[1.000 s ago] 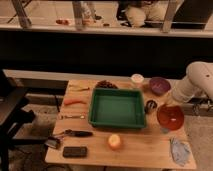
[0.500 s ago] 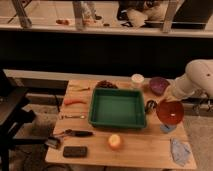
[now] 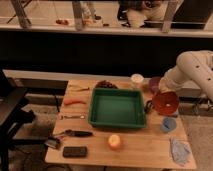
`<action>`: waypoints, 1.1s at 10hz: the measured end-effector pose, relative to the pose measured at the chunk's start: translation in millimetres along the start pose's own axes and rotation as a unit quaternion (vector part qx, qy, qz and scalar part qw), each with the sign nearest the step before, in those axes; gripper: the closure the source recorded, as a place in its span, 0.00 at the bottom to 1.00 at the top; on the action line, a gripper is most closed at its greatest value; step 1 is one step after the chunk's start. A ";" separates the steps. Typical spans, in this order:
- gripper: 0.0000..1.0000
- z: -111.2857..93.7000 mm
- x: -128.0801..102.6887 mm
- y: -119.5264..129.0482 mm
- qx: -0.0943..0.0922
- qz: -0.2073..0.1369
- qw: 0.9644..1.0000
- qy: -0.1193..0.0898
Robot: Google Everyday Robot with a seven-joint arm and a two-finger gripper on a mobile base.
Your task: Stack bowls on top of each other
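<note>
Red-orange plastic catches the light as the red bowl (image 3: 166, 102) hangs above the right edge of the wooden table (image 3: 145, 150), about midway between the front and back corners, just right of the green tray (image 3: 93, 107). The gripper (image 3: 162, 93) of the white arm meets the bowl at its upper rim. The fingers are largely hidden there, but they appear to be pinching the rim, since nothing else supports a bowl tipped this way.

The bowl is round and has no long axis. Its centre line leans somewhat, so the open mouth faces mostly upward, tipped somewhat toward the front edge. This tilt looks like the result of hanging from a one-sided grip rather than a deliberate pose, and the bowl would need levelling before it is set down.

The purple bowl (image 3: 154, 84), the likely base of the stack, sits mouth-up near the back right corner, partly covered by the arm and just behind the red bowl. A white cup (image 3: 137, 78) stands at the back edge, and a blue cup (image 3: 168, 124) stands toward the front right corner. Both cups are clear of the short path between the two bowls.
</note>
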 end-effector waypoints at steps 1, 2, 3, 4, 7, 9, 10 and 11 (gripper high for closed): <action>1.00 4.9 0.1 -7.6 0.002 -0.004 1.000 -0.003; 1.00 10.1 2.3 -12.0 0.004 -0.005 1.000 -0.005; 1.00 16.2 11.9 -14.6 0.005 -0.006 1.000 0.000; 1.00 23.2 16.3 -18.7 0.007 -0.008 1.000 0.000; 1.00 37.6 28.4 -33.1 0.018 -0.018 1.000 0.004; 1.00 43.4 38.2 -44.5 0.030 -0.032 0.999 0.013; 1.00 47.9 40.0 -52.1 0.034 -0.039 0.999 0.016; 1.00 51.0 42.8 -58.3 0.037 -0.043 0.998 0.019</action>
